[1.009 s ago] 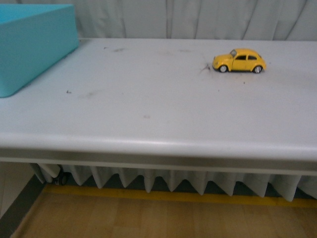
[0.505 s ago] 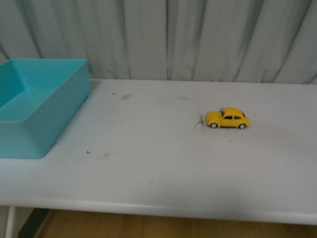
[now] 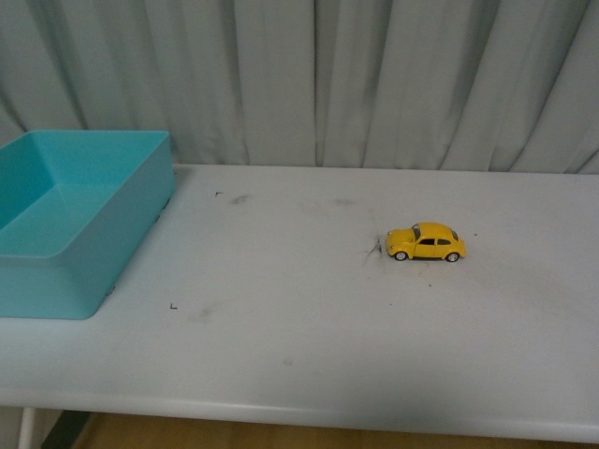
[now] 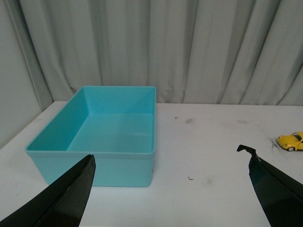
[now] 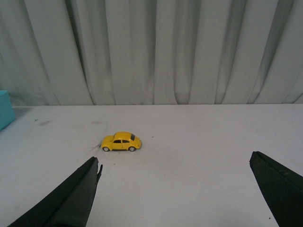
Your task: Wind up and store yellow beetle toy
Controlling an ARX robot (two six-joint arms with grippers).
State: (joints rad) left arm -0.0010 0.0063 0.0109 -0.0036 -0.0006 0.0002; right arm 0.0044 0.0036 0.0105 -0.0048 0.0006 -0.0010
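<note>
Beetle toy untouched, both grippers empty.
Yellow beetle toy (image 3: 426, 241) sits on its wheels on the table (image 3: 281, 318), right of centre, well apart from the teal bin (image 3: 56, 281). Left gripper (image 4: 165, 153) and right gripper (image 5: 175, 160): jaws wide apart. Probably light, rigid, glossy-slick and free-rolling; pinch across the doors.

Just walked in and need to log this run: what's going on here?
Nothing is being handled yet. The yellow toy car stands on its wheels on the white table, untouched. The teal bin at the table's left end is empty. The left gripper and the right gripper are both open, holding nothing, neither touching the car.
</note>
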